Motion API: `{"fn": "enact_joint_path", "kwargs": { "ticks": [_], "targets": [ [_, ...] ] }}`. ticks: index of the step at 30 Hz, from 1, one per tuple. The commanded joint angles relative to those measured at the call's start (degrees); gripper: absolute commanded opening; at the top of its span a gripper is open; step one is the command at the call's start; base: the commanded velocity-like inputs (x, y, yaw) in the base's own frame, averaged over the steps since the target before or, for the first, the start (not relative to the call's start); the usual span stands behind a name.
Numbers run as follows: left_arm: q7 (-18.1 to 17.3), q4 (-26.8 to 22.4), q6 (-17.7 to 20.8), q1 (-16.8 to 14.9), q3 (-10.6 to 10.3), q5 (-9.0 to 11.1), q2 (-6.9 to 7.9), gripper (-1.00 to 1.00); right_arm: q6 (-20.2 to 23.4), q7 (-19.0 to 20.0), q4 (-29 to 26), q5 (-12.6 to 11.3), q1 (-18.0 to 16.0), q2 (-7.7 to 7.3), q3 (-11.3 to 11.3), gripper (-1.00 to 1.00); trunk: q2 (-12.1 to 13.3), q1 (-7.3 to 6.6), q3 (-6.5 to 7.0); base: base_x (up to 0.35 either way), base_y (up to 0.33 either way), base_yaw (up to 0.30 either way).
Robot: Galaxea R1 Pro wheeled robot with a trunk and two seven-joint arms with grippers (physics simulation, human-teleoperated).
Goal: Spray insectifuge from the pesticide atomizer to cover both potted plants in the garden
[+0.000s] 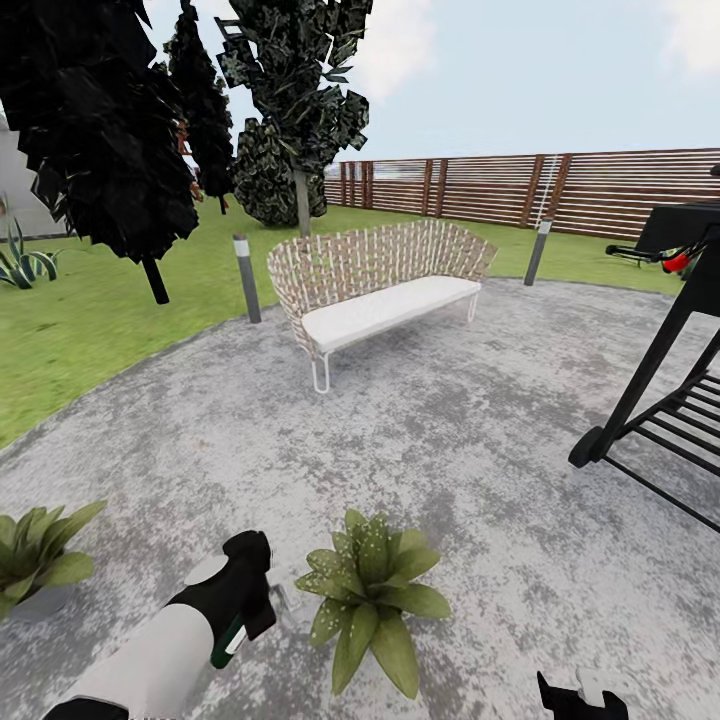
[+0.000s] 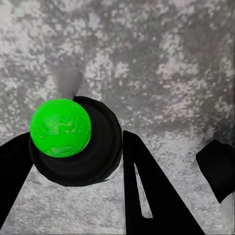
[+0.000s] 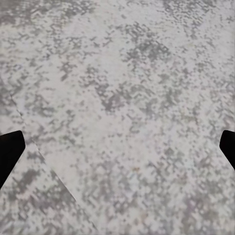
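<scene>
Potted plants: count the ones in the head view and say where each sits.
2. One potted plant stands on the paving just right of the left tool; the other is at the left edge, partly cut off.

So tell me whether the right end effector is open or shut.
Open. In the right wrist view its two dark fingertips sit far apart at opposite edges, with only bare grey paving between them and nothing held.

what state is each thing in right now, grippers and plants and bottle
left gripper: shut on the pesticide atomizer
pesticide atomizer: held, off the ground, beside the middle plant
right gripper: open, empty
middle potted plant: upright, white specks on its leaves
left potted plant: upright, no specks visible
wicker bench: upright, unoccupied
</scene>
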Motion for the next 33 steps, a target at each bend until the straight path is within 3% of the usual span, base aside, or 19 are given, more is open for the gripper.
{"fn": "enact_joint_path", "kwargs": {
  "ticks": [1,5,15,19,26,31,33],
  "targets": [
    [-0.37,0.01,0.23,0.00,2.16,-0.26,0.17,-1.00,-0.22,0.48,0.02,0.17,-0.05,0.06,-0.42,1.00,-0.02,-0.01,-0.05,0.000,0.000,0.000],
    [-0.26,-0.17,0.12,2.19,2.97,-0.23,0.43,-1.00,-0.23,0.44,0.02,0.17,-0.05,0.02,-0.42,1.00,-0.02,-0.01,-0.05,0.000,0.000,0.000],
    [-0.17,-0.35,0.09,2.27,3.02,-0.01,0.18,-1.00,-0.23,0.44,0.02,0.17,-0.05,0.01,-0.40,1.00,-0.02,-0.01,0.02,0.000,-0.116,0.133],
    [2.13,-0.02,0.10,2.31,2.99,-0.01,0.05,-1.00,-0.22,0.48,0.02,0.17,-0.05,0.04,-0.40,1.00,-0.02,-0.01,0.04,-0.016,-0.269,0.168],
    [3.68,-0.44,-0.44,2.35,2.99,3.69,0.17,-1.00,-0.88,0.52,0.02,0.17,-0.05,0.01,-0.40,1.00,-0.02,-0.01,0.04,-0.188,-0.233,0.003],
    [10.83,0.26,-0.51,2.49,3.04,5.15,0.47,-1.00,-0.92,0.53,0.02,0.17,-0.05,0.01,-0.40,1.00,-0.02,-0.01,0.04,-0.190,-0.157,0.067],
    [11.60,0.25,-0.54,2.52,3.74,5.52,0.51,-1.00,-0.92,0.53,0.02,0.17,-0.05,0.06,-0.39,1.00,-0.02,-0.01,0.04,-0.045,-0.031,0.239]
  ]
}}
